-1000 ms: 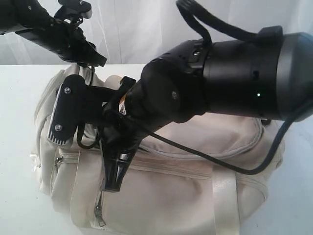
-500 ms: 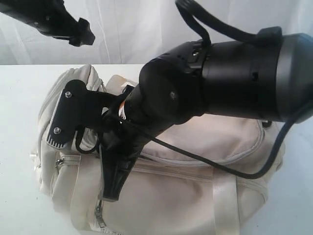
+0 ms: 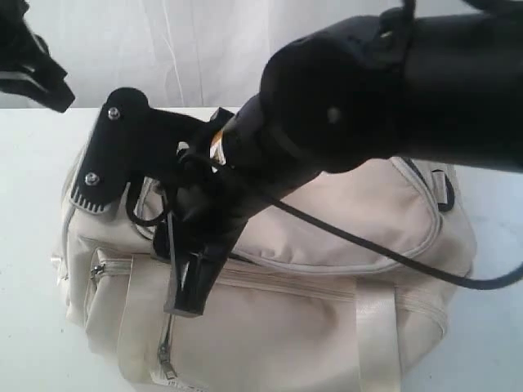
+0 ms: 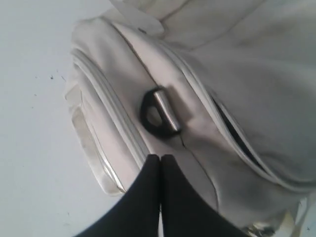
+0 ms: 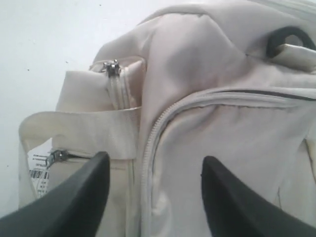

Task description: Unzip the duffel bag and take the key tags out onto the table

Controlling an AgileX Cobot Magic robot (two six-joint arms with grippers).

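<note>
The bag (image 3: 327, 310) lies on the table (image 3: 24, 163), filling the near middle. The right arm (image 3: 392, 90) reaches from the right across and above the bag, with the right gripper (image 5: 153, 173) over the bag's left end. The left gripper (image 3: 33, 69) is at the far left, apart from the bag. A ring (image 4: 159, 113) sits on the bag's left end.

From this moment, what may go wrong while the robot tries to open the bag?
1. The right hand is open in front of the duffel bag, near a pocket zipper pull; it might close on that zipper, not the main one.
2. The left hand is shut and holds nothing, so a pull may drag the bag.
3. The arm cable hangs over the bag and might catch.
</note>
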